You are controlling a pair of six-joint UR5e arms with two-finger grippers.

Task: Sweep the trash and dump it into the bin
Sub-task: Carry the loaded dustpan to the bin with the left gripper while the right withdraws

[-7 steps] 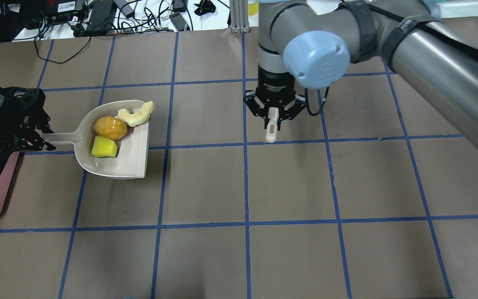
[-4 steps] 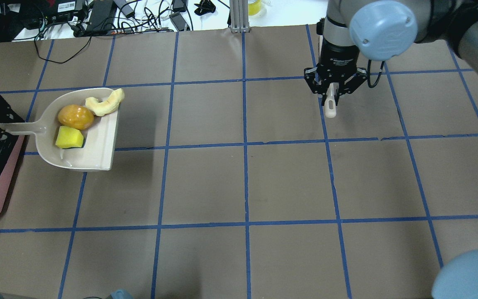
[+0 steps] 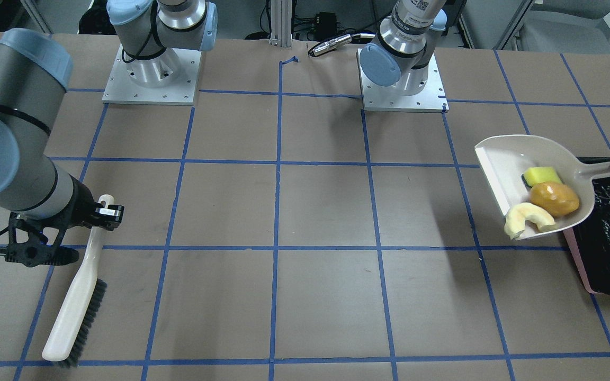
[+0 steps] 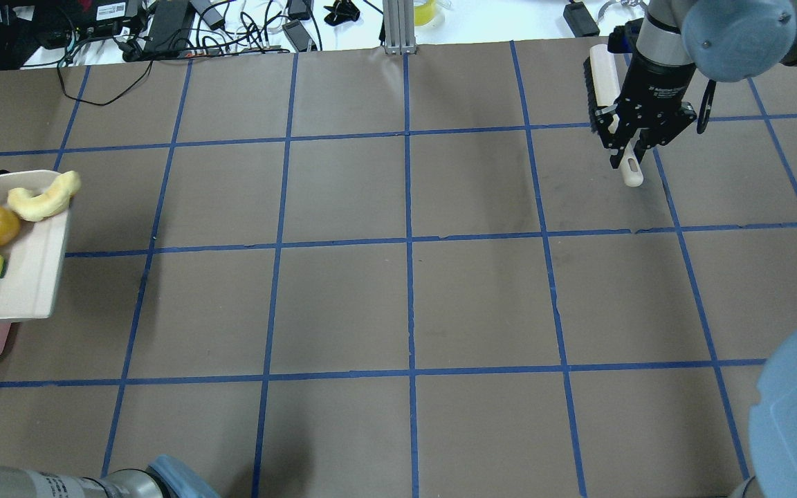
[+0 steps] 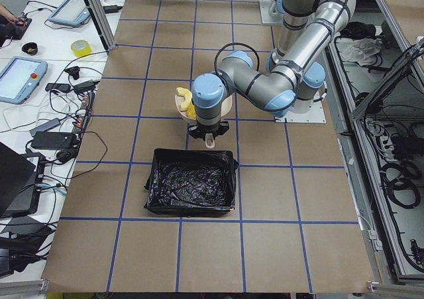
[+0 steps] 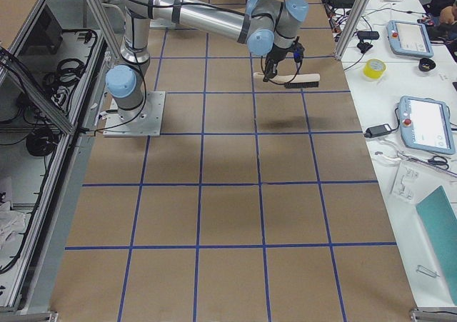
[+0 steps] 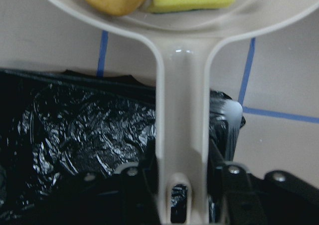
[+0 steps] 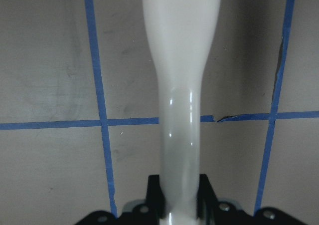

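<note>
Three scraps of trash lie in the bowl of a beige dustpan: a smooth, oval golden-brown lump, a blocky bright yellow wedge just beside it, and a pale cream, curved rind slice at the pan's open lip. The pan is smooth, glossy plastic with a flat mouth and a narrow handle. The left pincer is clamped on that handle's end, holding it over the near rim of the bin. The bin is pink-sided and rectangular, lined with a crinkly, shiny black bag, and stands at the left end of the bench. The bench is matt brown, gridded with blue tape. At its far right, the right pincer grips the cream handle of a dark-bristled brush.
</note>
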